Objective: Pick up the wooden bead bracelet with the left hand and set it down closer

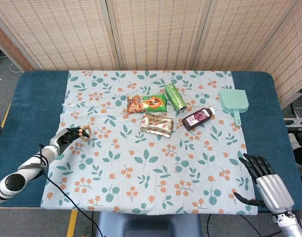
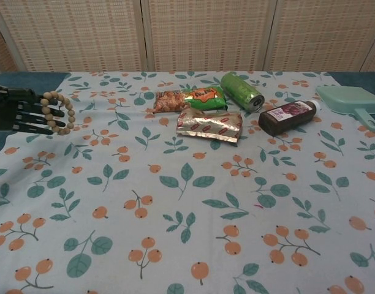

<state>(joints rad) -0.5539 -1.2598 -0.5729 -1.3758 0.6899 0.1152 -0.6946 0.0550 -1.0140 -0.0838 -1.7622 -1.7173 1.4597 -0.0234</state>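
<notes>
The wooden bead bracelet (image 1: pixel 84 132) (image 2: pixel 59 113) is a ring of light brown beads at the left side of the floral cloth. My left hand (image 1: pixel 68 137) (image 2: pixel 19 113), black, holds it at its fingertips, with the loop hanging off toward the right. My right hand (image 1: pixel 262 177) hovers open near the table's front right corner, fingers spread, holding nothing; the chest view does not show it.
Mid-table lie an orange snack bag (image 1: pixel 146 103), a green can (image 1: pixel 174 97), a shiny foil packet (image 1: pixel 157 124) and a dark bottle (image 1: pixel 197 118). A mint dustpan (image 1: pixel 234 102) sits at the right. A floral cloth (image 1: pixel 156 168) covers the blue table.
</notes>
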